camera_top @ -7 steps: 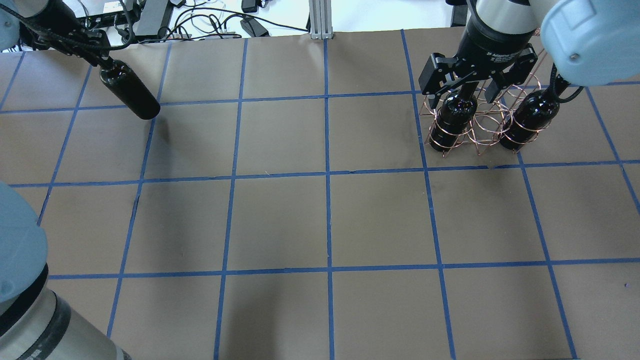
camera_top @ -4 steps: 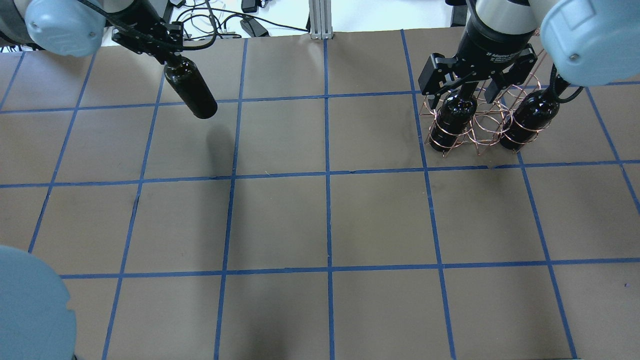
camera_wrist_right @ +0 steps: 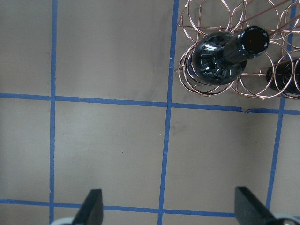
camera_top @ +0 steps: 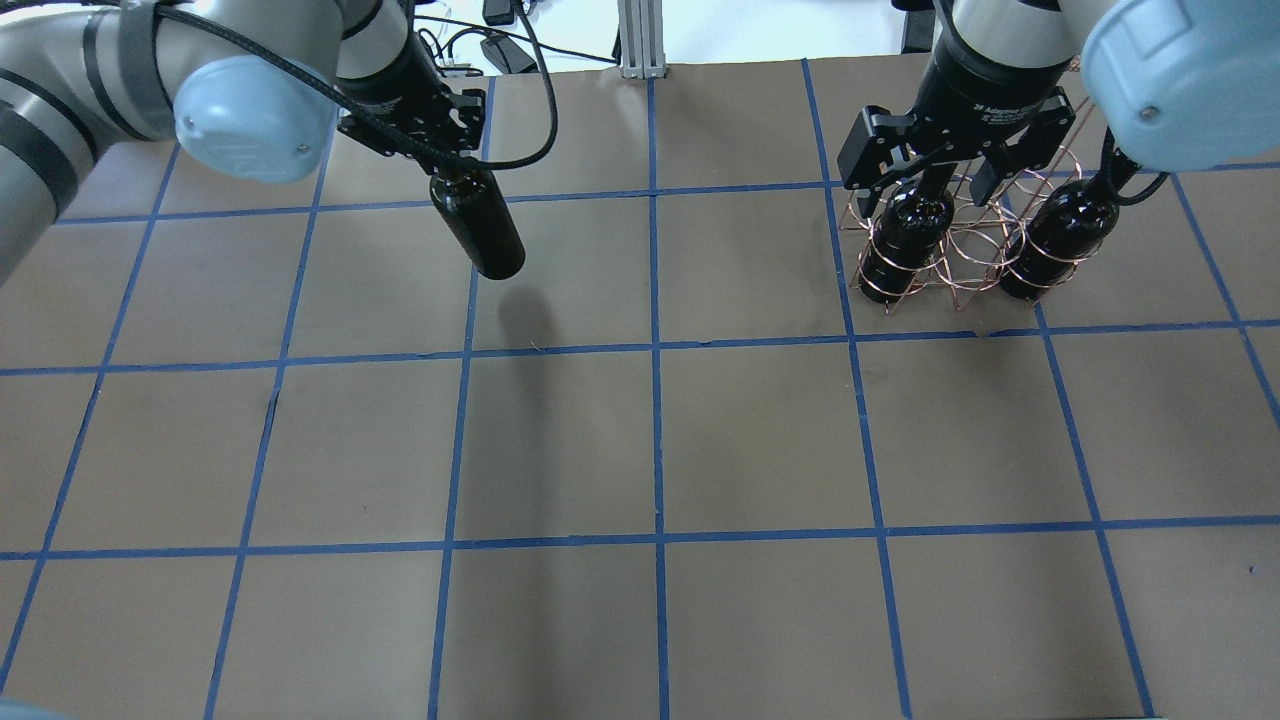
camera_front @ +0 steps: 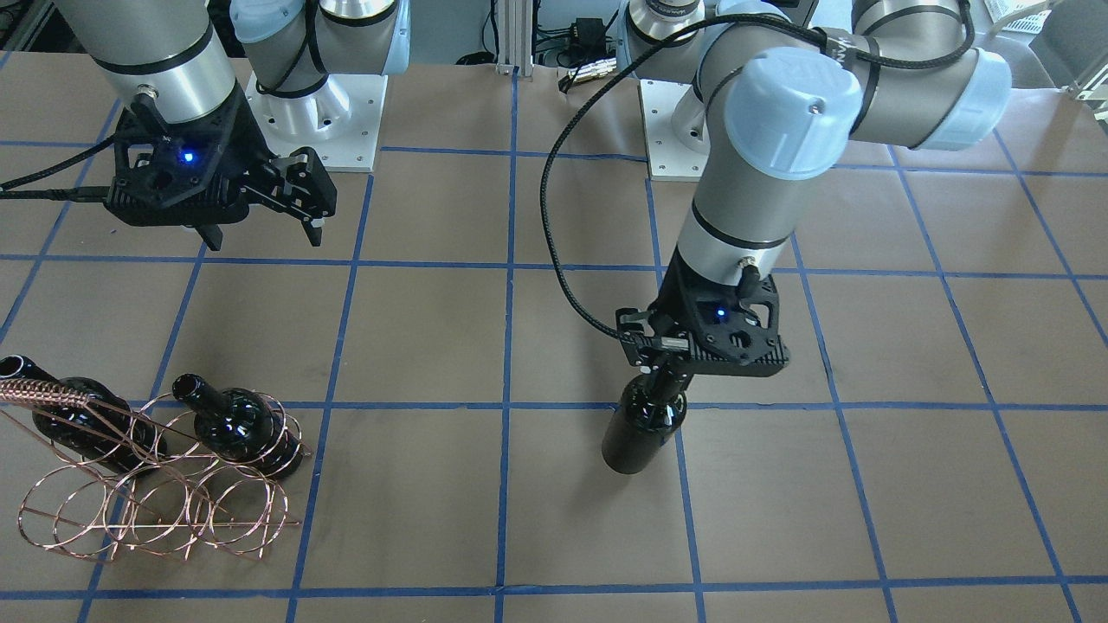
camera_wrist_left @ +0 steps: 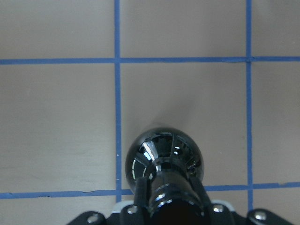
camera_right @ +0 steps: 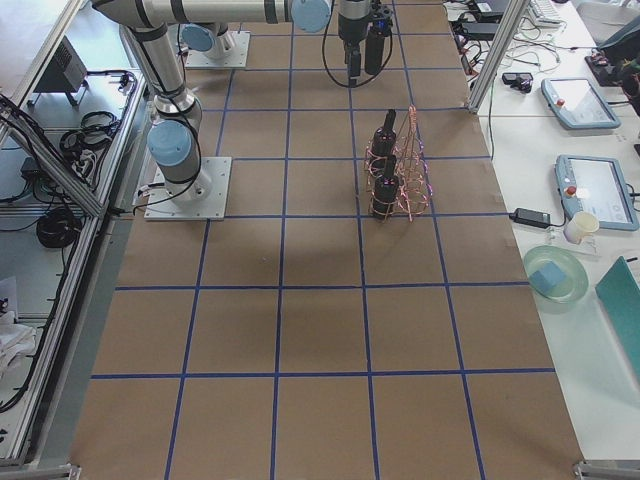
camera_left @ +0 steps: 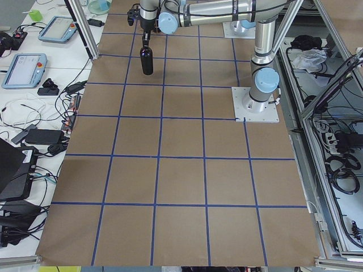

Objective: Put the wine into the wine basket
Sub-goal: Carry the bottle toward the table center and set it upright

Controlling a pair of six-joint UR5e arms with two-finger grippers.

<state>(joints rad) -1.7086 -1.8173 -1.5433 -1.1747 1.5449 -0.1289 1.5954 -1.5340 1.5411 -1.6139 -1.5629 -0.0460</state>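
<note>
Wine (camera_top: 478,226) hangs neck-up from left gripper (camera_top: 447,182), whose fingers are clamped on the neck. It is well apart from wine basket (camera_top: 965,246), which holds two bottles (camera_front: 235,428). Right gripper (camera_front: 263,230) sits above the basket, spread wide and empty.

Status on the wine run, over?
Left tool shut on wine by the neck, airborne mid-table. Right tool open, raised near wine basket. Middle slot free, seated bottles both ends.
</note>
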